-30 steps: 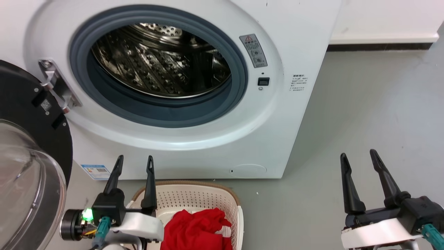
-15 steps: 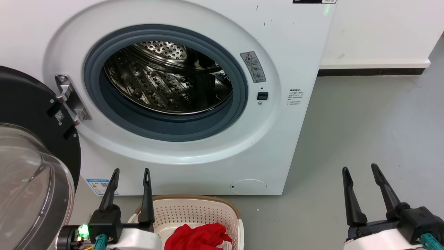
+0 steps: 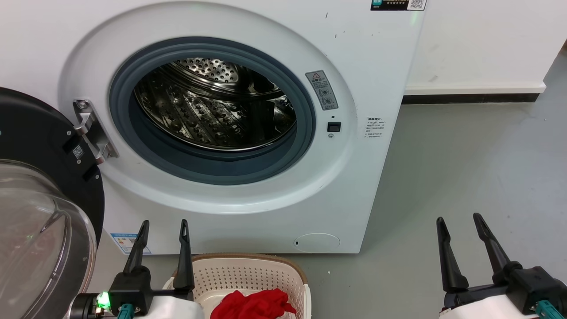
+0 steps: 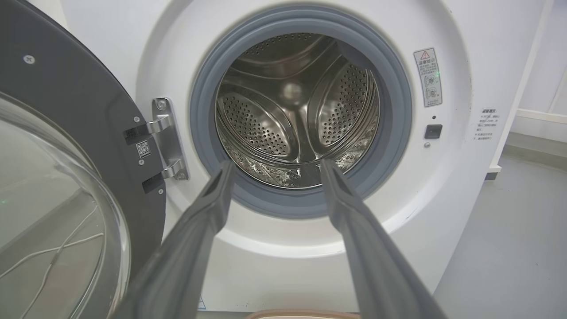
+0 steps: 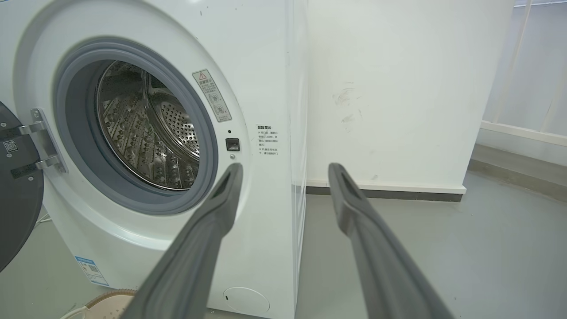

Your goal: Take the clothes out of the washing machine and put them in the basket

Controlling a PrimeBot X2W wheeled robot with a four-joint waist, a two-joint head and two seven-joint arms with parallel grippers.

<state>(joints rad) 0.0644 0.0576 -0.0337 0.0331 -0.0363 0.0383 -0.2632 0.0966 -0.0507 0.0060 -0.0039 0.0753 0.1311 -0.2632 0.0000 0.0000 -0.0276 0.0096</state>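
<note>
Entry: unloading, judged at its closing stage.
Clothes [image 3: 254,303] are lodged in the basket [image 3: 248,270] before the washing machine [image 3: 354,177]; the drum [image 4: 292,110] appears bare. Left gripper [image 3: 164,223] and right gripper [image 3: 458,219] are held spread, empty. Only a drum check is judged outstanding.

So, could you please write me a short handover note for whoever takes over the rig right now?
Left gripper: open, empty, beside the basket, pointing at the washing machine.
Right gripper: open, empty, over the floor to the machine's right.
The door is swung open to the left. The drum shows no fabric in the head or left wrist views.
The red clothes lie in the basket, which stands in front of the machine.
Done: unloading looks complete.
Left: perhaps check the drum's lower front, hidden behind the grey ring.
</note>
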